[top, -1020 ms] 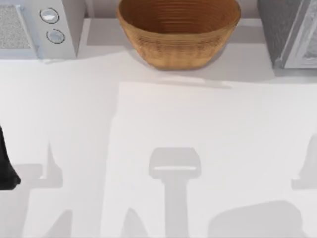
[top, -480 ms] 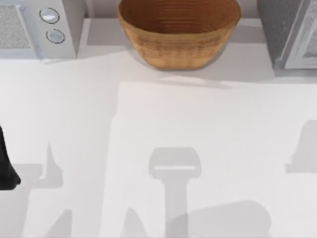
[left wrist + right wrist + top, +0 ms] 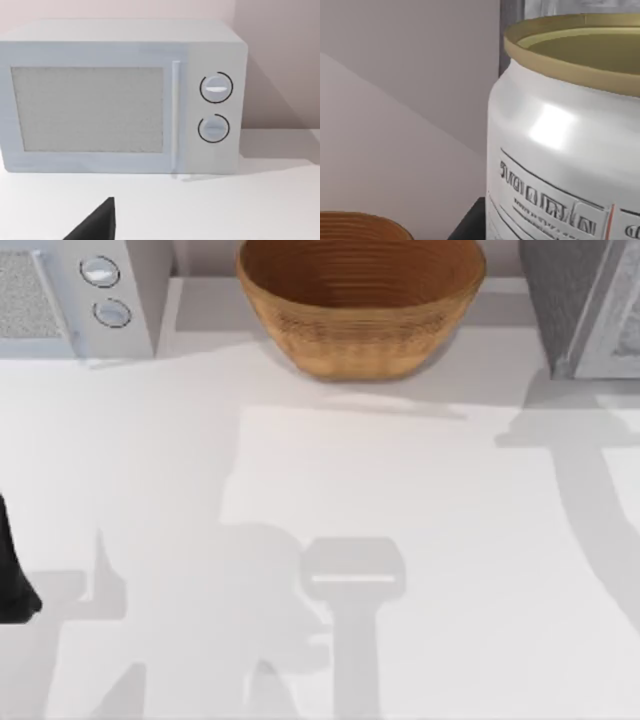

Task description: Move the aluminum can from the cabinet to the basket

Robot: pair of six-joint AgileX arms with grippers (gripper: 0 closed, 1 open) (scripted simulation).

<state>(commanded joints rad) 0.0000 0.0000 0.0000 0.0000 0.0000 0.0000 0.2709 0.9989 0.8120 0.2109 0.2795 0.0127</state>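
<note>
Right end effector first: you cannot tell from these views whether it is closed on anything, so treat the grip as unconfirmed. What you do see through the right wrist camera is the aluminum can point(image 3: 560, 150), upright and very close, its pale gold rim uppermost and its printed side facing the lens. A dark grey strip of the cabinet point(image 3: 511, 20) stands just behind it, and a sliver of the basket point(image 3: 355, 226) rim shows farther off. From above, the cabinet point(image 3: 565, 300) sits at the worktop's point(image 3: 400, 490) far right, the basket point(image 3: 360, 335) at the far middle and close beside it, and the white microwave point(image 3: 140, 300) at the far left. The left arm point(image 3: 12, 565) is parked at the left edge. By my reading you are at the pick-up or early carry step, with the can at the cabinet and nothing yet in the basket. Next, confirm the hold, then carry the can leftward, keep it upright, clear the wicker rim and release it over the basket's hollow.
</note>
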